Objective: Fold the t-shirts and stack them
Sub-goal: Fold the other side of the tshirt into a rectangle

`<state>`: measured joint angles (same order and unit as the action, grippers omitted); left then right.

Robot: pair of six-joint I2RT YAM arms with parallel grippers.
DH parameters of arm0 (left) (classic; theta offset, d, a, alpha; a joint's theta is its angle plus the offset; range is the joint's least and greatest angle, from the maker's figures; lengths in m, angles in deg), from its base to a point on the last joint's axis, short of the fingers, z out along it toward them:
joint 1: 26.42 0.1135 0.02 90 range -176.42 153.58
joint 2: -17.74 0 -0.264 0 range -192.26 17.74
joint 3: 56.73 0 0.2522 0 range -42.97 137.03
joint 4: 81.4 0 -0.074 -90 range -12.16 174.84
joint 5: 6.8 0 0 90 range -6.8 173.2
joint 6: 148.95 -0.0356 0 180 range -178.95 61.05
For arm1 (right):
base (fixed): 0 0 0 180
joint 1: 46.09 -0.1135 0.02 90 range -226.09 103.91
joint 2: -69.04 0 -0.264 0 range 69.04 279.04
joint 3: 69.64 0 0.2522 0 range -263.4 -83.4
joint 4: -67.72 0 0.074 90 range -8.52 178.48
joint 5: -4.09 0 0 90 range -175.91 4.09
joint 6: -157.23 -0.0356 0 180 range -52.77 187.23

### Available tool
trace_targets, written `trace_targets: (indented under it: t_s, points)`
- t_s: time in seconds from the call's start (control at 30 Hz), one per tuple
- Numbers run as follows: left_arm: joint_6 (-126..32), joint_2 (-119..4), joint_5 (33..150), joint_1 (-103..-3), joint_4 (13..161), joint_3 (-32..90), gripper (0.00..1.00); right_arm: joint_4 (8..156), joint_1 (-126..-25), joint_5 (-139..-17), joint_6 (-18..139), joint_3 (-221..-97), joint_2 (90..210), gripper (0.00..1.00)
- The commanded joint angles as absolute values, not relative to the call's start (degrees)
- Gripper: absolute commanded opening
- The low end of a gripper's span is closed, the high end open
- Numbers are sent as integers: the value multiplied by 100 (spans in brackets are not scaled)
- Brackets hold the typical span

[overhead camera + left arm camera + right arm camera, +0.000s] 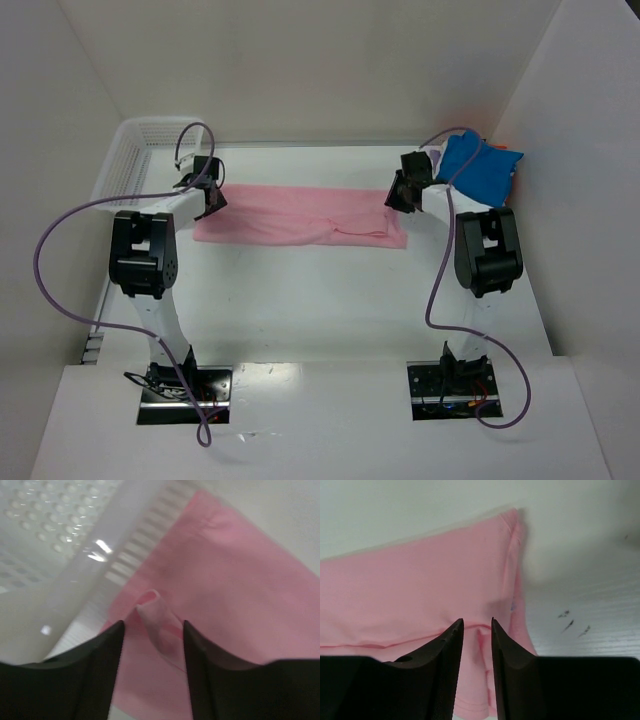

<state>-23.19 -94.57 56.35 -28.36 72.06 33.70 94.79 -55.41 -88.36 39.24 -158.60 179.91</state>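
Note:
A light pink t-shirt (300,215) lies folded into a long flat strip across the far half of the table. My left gripper (210,200) hangs over its left end. In the left wrist view the left gripper (152,625) is open, and a small raised pinch of pink t-shirt (240,580) stands free between the jaws. My right gripper (403,195) is over the strip's right end. In the right wrist view the right gripper (477,622) has its jaws narrowly apart above a hem ridge of the pink t-shirt (420,580). A bright blue t-shirt (480,165) lies folded at the far right.
A white mesh basket (135,150) stands at the far left corner, and its rim (50,530) is close beside the left gripper. White walls close in the table on three sides. Purple cables loop from both arms.

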Motion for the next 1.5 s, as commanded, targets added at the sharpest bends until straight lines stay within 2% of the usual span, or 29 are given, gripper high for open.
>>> trace_targets:
  t_s: [0.0, 0.03, 0.1, 0.2, 0.3, 0.5, 0.8, 1.27, 1.47]
  points:
    - [-2512, -9219, 6019, -2730, 7590, 3569, 76, 9483, -5488, -8706, 4183, -16408, 17817, 37]
    - [-2578, -9106, 6269, -2730, 7723, 3569, 84, 9536, -5488, -8649, 4183, -16452, 17676, 40]
    - [-2791, -8924, 6710, -2730, 7851, 3569, 92, 9581, -5488, -8469, 4183, -16331, 17391, 45]
    - [-3117, -8649, 7259, -2796, 7992, 3569, 98, 9647, -5488, -8220, 4048, -16000, 16919, 53]
    - [-3368, -8327, 7649, -2936, 8053, 3517, 99, 9651, -5488, -8030, 3912, -15587, 16638, 57]
    - [-3724, -7912, 8666, -3002, 8002, 3350, 99, 9469, -5488, -7756, 3796, -14706, 16310, 60]
    - [-4613, -7929, 9743, -3221, 7544, 3271, 99, 9153, -5488, -7686, 3796, -14159, 16247, 60]
    - [-5086, -8597, 9304, -3565, 7350, 3165, 99, 8948, -5488, -7554, 3744, -14264, 16912, 60]
    - [-5086, -8729, 9304, -3565, 7350, 3165, 99, 8772, -5488, -7501, 3699, -14264, 17065, 48]
